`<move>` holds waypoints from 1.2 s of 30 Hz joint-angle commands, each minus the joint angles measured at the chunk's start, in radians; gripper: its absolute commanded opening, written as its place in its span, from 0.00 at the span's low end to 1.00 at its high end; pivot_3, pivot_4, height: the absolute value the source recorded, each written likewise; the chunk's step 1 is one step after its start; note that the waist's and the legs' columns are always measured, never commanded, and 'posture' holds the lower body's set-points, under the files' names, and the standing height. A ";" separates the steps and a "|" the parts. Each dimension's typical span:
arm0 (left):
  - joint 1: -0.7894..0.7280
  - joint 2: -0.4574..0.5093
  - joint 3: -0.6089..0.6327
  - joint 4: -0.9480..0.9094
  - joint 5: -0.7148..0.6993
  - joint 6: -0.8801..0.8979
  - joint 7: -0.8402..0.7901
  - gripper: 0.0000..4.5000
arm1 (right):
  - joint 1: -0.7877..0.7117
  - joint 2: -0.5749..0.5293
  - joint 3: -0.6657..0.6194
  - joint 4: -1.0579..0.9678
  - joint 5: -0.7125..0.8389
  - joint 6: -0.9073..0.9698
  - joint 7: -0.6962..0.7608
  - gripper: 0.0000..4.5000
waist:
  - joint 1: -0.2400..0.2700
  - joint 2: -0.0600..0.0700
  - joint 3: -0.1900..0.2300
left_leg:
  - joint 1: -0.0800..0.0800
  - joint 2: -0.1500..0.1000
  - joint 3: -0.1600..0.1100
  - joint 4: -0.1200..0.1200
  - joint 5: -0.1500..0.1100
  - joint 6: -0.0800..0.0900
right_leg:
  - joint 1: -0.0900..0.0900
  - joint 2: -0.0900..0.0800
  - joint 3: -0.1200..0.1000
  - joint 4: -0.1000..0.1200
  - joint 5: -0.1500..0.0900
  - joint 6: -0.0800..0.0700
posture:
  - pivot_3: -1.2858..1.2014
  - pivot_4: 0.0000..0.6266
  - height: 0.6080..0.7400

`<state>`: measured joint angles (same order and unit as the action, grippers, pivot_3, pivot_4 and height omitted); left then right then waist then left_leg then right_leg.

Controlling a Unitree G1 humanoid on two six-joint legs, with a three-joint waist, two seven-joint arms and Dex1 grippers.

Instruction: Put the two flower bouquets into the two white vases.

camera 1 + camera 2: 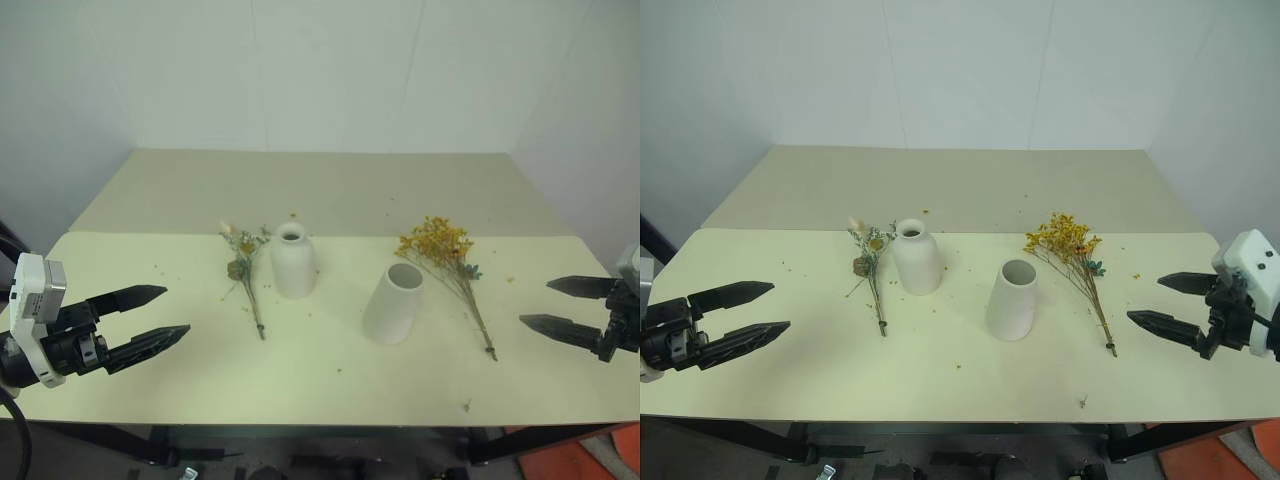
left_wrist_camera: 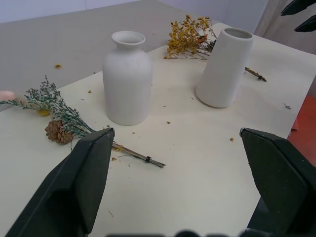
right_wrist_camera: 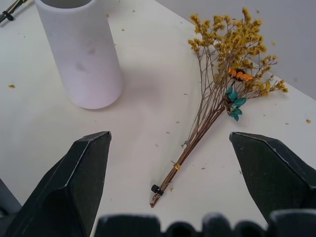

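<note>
Two white vases stand mid-table: a short rounded bottle vase (image 1: 293,261) and, to its right, a taller wide-mouthed tapered vase (image 1: 393,303). A small grey-green dried bouquet (image 1: 245,268) lies flat just left of the bottle vase. A bushy yellow bouquet (image 1: 448,262) on long brown stems lies flat right of the tapered vase. My left gripper (image 1: 152,320) hovers open at the table's left side, apart from the small bouquet. My right gripper (image 1: 555,308) hovers open at the right side, its tips short of the yellow bouquet's stem ends (image 3: 165,185).
The pale yellow table (image 1: 320,385) carries scattered flower crumbs. A second beige surface (image 1: 320,190) extends behind it to the white wall. The table's front edge runs clear of both grippers.
</note>
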<state>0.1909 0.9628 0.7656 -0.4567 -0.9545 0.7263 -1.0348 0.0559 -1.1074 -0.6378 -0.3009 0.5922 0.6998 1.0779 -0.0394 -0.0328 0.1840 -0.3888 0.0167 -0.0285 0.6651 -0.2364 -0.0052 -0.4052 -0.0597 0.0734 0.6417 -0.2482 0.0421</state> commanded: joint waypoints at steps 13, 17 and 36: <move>-0.012 0.012 0.024 -0.006 -0.012 0.010 -0.004 0.99 | 0.006 -0.001 -0.049 -0.027 0.008 -0.002 -0.009 1.00 | 0.000 0.000 0.000 | 0.000 0.000 0.000 0.000 0.000 0.000 | 0.000 0.000 0.000 0.000 0.000 0.000 | 0.52 0.24 1.00; -0.011 0.006 0.018 -0.009 -0.005 0.024 0.029 0.99 | 0.006 -0.001 -0.051 -0.029 0.005 -0.005 -0.011 1.00 | 0.000 0.000 0.000 | 0.000 0.000 0.000 0.000 0.000 0.000 | 0.000 0.000 0.000 0.000 0.000 0.000 | 0.52 0.24 1.00; -0.655 -0.545 -0.334 -0.207 0.044 0.859 1.371 0.99 | -0.274 -0.101 0.086 -0.095 0.096 -0.016 0.023 1.00 | 0.025 -0.002 0.000 | 0.001 -0.003 -0.003 0.002 0.000 0.000 | 0.004 0.000 0.000 0.001 0.003 0.002 | 0.52 0.24 1.00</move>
<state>-0.4401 0.4343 0.4513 -0.6650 -0.9386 1.5066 0.2558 -0.1976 -1.1862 -0.5500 -0.3752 0.6557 0.6984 1.0873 -0.0147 -0.0344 0.1836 -0.3889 0.0136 -0.0327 0.6681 -0.2362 -0.0053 -0.4017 -0.0598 0.0725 0.6420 -0.2445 0.0439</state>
